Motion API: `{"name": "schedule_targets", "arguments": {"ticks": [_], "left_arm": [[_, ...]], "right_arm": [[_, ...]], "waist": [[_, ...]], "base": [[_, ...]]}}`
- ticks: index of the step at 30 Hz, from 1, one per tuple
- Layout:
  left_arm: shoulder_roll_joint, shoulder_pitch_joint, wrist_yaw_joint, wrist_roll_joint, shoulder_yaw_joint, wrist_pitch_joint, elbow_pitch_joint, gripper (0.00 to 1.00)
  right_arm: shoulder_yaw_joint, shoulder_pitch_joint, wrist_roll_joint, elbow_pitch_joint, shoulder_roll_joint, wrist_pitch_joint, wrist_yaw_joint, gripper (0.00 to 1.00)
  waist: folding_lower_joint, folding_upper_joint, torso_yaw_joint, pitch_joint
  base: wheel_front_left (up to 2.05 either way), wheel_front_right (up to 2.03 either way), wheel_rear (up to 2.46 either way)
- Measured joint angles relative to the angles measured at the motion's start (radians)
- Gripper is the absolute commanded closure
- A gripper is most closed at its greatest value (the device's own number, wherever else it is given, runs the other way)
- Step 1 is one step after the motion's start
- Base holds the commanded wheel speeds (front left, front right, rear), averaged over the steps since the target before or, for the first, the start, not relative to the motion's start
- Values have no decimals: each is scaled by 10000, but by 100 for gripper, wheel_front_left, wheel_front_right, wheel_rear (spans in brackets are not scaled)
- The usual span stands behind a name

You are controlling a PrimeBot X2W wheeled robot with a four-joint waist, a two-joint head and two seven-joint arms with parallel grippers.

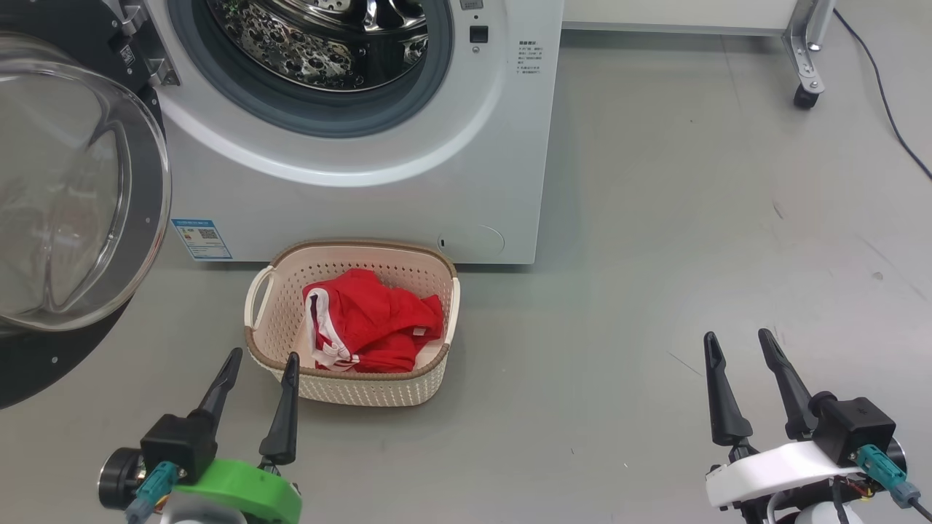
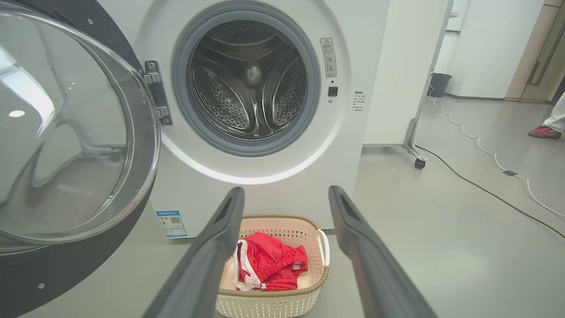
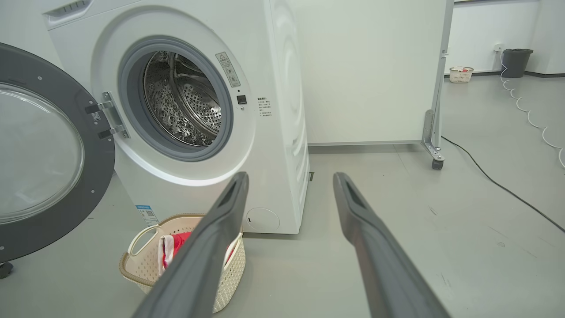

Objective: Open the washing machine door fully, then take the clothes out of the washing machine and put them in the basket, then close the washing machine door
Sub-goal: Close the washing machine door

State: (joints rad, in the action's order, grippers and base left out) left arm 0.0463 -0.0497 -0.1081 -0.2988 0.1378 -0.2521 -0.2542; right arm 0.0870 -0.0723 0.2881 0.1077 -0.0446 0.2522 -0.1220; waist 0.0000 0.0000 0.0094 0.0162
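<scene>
The machine [image 1: 437,182] stands with its door [image 1: 73,189] swung wide open on the hinge at the left of the mouth, the glass bowl bulging outward. Through the grey-ringed mouth the drum [image 1: 320,44] shows bare perforated steel.

The basket [image 1: 364,389] sits on the floor just in front of the machine's base, below the mouth, its far rim near the front panel. The clothes [image 1: 378,324] lie inside it, a red heap with white trim.

The left gripper [image 1: 263,356] hovers in front of the machine, at the basket's near left corner. Its 2 fingers are spread apart and hold nothing. The right gripper [image 1: 737,336] hangs well to the right of the machine's front, over bare floor, its 2 fingers likewise apart and empty.

A blue label [image 1: 202,239] sits low on the machine's front, left of the basket. Right of the machine stands a wheeled leg [image 1: 804,94], with a dark cable [image 1: 885,94] running over the floor beyond it. Far to the machine's right, the left wrist view catches a person's red shoe [image 2: 544,131].
</scene>
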Motion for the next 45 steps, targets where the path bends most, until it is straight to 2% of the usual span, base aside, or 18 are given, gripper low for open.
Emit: {"name": "schedule_targets", "arguments": {"ticks": [31, 45], "left_arm": [[44, -1, 31, 278, 92, 0, 13, 0], [31, -3, 13, 355, 366, 0, -84, 0]], "right_arm": [[-19, 0, 17, 13, 10, 0, 0, 0], [44, -198, 27, -6, -12, 0, 0, 0]], "waist": [[0, 0, 190, -58], [0, 0, 1194, -139]], "base": [[10, -10, 0], [0, 0, 0]]}}
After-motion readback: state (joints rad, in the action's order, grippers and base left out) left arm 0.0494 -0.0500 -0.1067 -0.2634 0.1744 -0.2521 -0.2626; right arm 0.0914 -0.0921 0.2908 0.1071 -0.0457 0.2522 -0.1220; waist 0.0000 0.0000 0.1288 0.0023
